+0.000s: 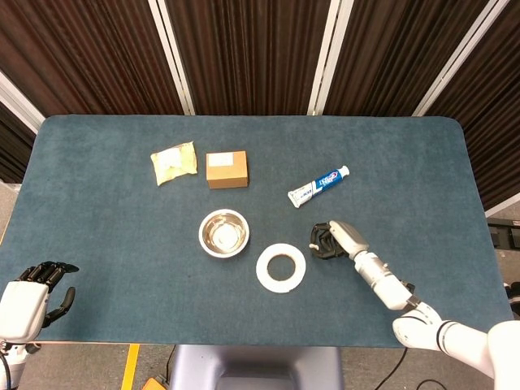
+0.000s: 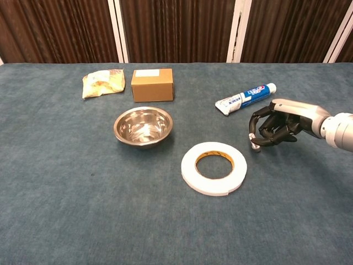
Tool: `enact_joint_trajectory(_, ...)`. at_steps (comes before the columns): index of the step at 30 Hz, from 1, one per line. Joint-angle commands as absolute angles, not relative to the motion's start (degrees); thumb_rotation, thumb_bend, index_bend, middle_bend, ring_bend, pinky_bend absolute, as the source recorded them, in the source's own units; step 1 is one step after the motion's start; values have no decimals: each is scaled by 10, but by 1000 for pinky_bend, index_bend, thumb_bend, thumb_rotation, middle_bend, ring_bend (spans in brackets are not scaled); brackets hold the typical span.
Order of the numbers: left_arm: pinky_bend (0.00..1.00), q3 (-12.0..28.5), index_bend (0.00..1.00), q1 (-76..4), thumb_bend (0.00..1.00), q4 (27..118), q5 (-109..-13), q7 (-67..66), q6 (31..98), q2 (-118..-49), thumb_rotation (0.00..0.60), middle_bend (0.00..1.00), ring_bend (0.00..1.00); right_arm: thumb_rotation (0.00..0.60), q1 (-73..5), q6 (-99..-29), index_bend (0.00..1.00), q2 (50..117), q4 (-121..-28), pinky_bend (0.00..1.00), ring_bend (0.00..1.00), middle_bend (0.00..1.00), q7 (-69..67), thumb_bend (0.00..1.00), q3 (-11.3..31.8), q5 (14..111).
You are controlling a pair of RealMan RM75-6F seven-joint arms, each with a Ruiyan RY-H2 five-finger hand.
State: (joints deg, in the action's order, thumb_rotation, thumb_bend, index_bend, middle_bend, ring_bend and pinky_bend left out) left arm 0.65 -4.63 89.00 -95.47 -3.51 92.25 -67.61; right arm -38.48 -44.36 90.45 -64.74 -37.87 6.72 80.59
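Right hand (image 2: 278, 128): fingers curled in, holding a small white object, between toothpaste tube (image 2: 245, 98) and tape roll (image 2: 214, 167). Left hand (image 1: 32, 294): fingers spread, empty, off tabletop's (image 1: 106, 244) near-left corner.

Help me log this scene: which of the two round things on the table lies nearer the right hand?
The white tape roll, flat beside the right hand. The steel bowl sits farther off, beyond the roll.

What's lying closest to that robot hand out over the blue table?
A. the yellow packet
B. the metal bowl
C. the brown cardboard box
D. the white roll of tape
D: the right hand, fingers curled and holding a small white object, sits just right of the white roll of tape; the other three lie further left.
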Motion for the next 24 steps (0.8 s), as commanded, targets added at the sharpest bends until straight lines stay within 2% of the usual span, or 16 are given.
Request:
enact_joint_trajectory(1,428,7,381,-46,454,890,-955,-35,923,-676,600,397,330,600,-385,-441,706,902,-648,1000,817,950,-380,431,65,806)
enact_joint_trajectory(24,429,6,380,-47,456,889,-955,-35,920,-678,600,398,330,600,-379,-439,628,865,-663,1000,815,950,-368,430,47,811)
